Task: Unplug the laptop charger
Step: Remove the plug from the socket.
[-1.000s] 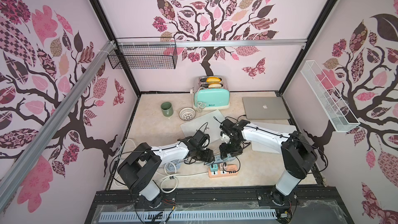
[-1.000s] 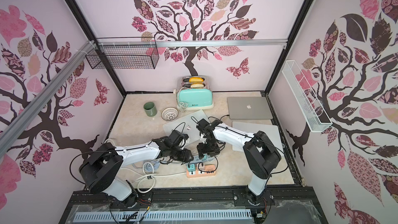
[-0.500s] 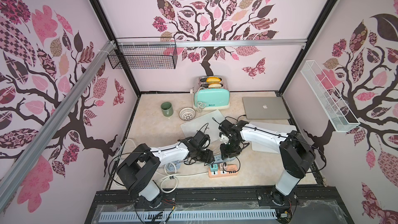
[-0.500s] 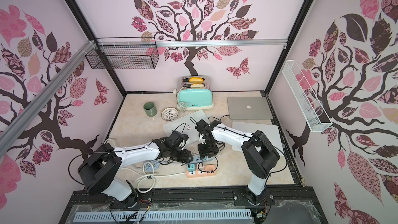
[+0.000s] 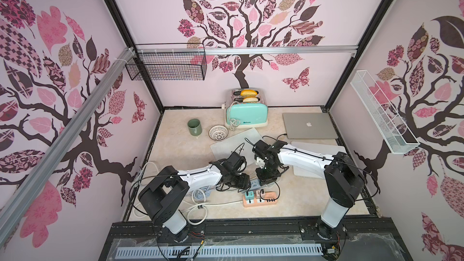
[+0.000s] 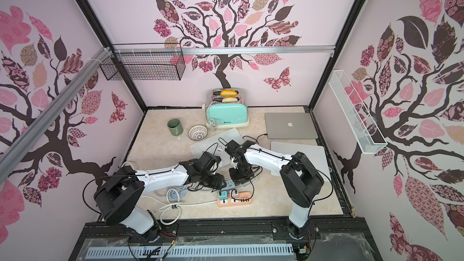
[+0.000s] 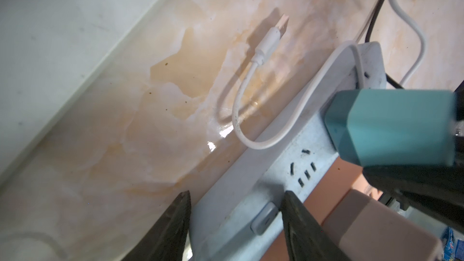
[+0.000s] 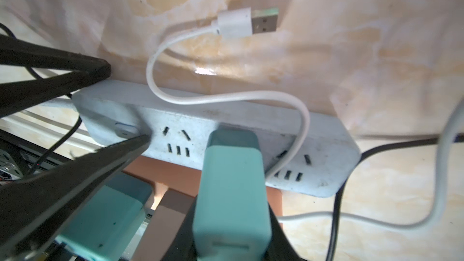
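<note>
The teal laptop charger (image 8: 233, 184) (image 7: 391, 126) stands plugged into a pale grey power strip (image 8: 251, 124) (image 7: 276, 166) lying near the table's front. My right gripper (image 8: 231, 222) (image 5: 267, 175) (image 6: 240, 174) comes down from above and is shut on the charger, with a black finger against each side of it. My left gripper (image 7: 236, 197) (image 5: 242, 180) (image 6: 217, 180) clamps the strip's switch end, one finger on each long edge. The closed silver laptop (image 5: 310, 125) (image 6: 291, 125) lies at the back right, with a black cable running from it toward the strip.
A white USB cable (image 8: 236, 25) (image 7: 271, 38) loops over the strip, its plug loose on the table. An orange power strip (image 5: 261, 199) (image 6: 234, 199) with teal and pink adapters lies just in front. A toaster (image 5: 247, 114), mug (image 5: 194, 126), bowl (image 5: 218, 131) and flat boards sit behind.
My right gripper has closed onto the teal charger and shifted slightly left. The left arm has stayed on the strip's end.
</note>
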Robot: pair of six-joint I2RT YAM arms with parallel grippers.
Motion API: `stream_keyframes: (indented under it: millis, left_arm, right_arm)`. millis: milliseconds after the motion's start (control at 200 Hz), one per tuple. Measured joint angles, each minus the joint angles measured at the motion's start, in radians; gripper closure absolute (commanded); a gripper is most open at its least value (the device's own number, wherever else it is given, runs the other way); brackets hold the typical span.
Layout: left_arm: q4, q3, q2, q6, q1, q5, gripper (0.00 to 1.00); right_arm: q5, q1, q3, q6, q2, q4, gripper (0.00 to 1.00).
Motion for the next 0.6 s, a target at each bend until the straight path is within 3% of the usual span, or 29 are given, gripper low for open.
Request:
stream_keyframes:
  millis: [600]
  left_arm:
    - [0.154, 0.013, 0.069, -0.015, -0.045, -0.041, 0.41]
  right_arm:
    - [0.016, 0.0, 0.003, 0.034, -0.008, 0.004, 0.95]
